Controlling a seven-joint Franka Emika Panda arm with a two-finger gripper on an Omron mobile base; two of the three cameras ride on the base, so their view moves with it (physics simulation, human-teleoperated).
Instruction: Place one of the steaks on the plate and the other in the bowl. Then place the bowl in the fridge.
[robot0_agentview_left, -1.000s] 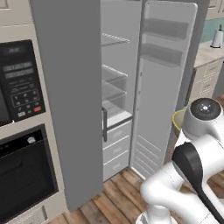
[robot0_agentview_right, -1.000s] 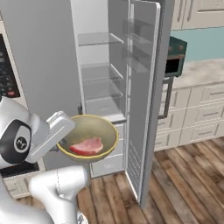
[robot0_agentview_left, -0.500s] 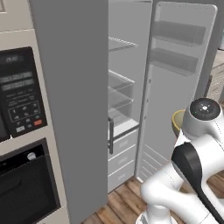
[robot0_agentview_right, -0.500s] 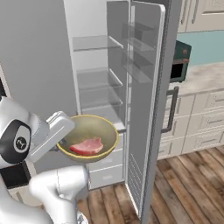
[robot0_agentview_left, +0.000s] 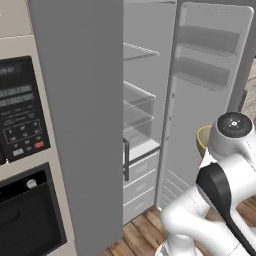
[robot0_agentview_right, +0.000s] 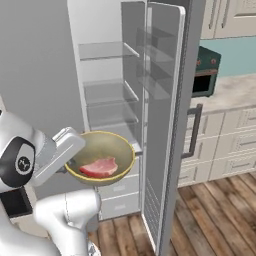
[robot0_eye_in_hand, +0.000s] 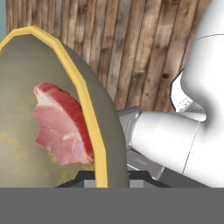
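My gripper is shut on the near rim of the yellowish-olive bowl and holds it level in front of the fridge. One pink-red steak lies inside the bowl. In the hand view the bowl sits at the left with the steak in it, and my gripper pinches its yellow rim. The fridge has its right door swung open, baring its glass shelves and lower drawers. A sliver of the bowl peeks from behind my arm. The plate is out of view.
A black microwave panel and an oven are built in left of the fridge. The open door stands right of the bowl. Beyond it run a counter and pale cabinets with a small green appliance. The floor is wood.
The whole picture has shifted: the base has driven closer to the fridge, which looms larger. The bowl with the steak stays in my shut gripper.
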